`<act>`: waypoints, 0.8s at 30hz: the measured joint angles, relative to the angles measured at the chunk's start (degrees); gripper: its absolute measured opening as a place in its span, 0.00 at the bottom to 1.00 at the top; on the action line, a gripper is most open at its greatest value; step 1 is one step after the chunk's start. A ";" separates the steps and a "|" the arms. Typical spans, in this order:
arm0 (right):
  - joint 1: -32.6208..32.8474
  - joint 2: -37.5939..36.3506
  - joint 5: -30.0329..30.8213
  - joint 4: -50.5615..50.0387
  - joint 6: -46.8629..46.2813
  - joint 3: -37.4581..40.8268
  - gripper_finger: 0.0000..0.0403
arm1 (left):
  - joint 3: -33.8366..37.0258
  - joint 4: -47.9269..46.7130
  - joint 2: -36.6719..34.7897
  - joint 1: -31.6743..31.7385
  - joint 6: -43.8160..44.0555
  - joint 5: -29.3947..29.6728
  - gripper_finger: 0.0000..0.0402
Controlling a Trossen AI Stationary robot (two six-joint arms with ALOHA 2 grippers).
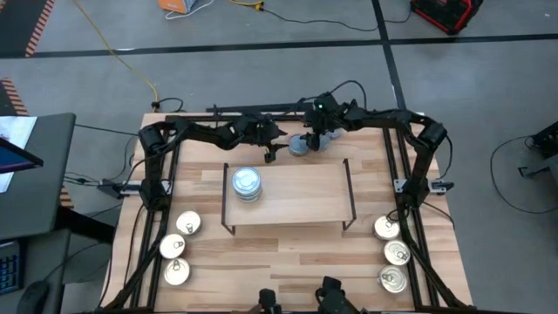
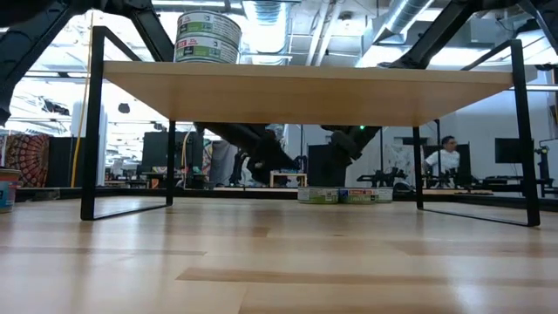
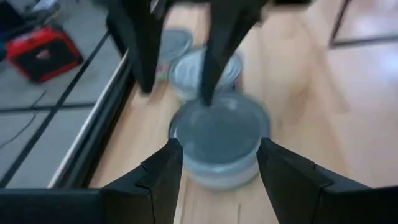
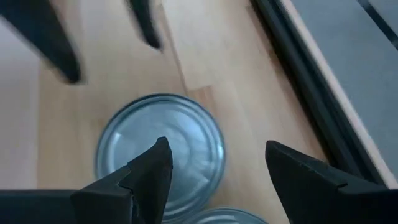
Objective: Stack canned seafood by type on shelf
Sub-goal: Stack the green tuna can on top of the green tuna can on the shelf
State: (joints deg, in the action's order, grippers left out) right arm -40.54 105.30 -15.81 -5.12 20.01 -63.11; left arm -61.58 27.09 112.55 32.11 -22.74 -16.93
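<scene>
Wooden table [image 1: 288, 262], edges partly cut off by the high view. shelf [image 1: 288, 194] sits mid-table with a stack of tins [image 1: 246, 184] on its left end; stack count unclear. Silver-lid tins: three at front left [image 1: 177, 247], three at front right [image 1: 392, 254]. blue-grey tins [image 1: 301, 146] are behind the shelf, mostly hidden by the arms. left gripper [image 3: 217, 168] has fingers apart, flanking a blue-grey tin [image 3: 217, 137], not clamped. right gripper [image 4: 214, 165] also has fingers apart, over another tin [image 4: 160, 152]; contact unclear. Low view shows only tin sides [image 2: 340, 194] under the shelf.
</scene>
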 joint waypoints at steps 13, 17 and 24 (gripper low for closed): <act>-1.26 -2.80 -0.33 -9.85 1.53 0.00 0.70 | -1.29 -2.53 0.97 -2.49 -0.90 5.71 0.49; -2.06 -2.72 -0.43 -8.09 2.08 0.93 0.70 | -1.29 -4.50 0.97 -3.55 -1.28 8.44 0.49; 0.78 0.34 -0.72 -0.96 3.07 1.57 0.70 | -1.29 -5.88 0.86 -2.79 -1.65 12.27 0.49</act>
State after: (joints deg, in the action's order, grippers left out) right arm -39.76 105.63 -16.53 -6.08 23.08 -61.54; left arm -62.87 21.21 113.40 29.32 -24.38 -4.66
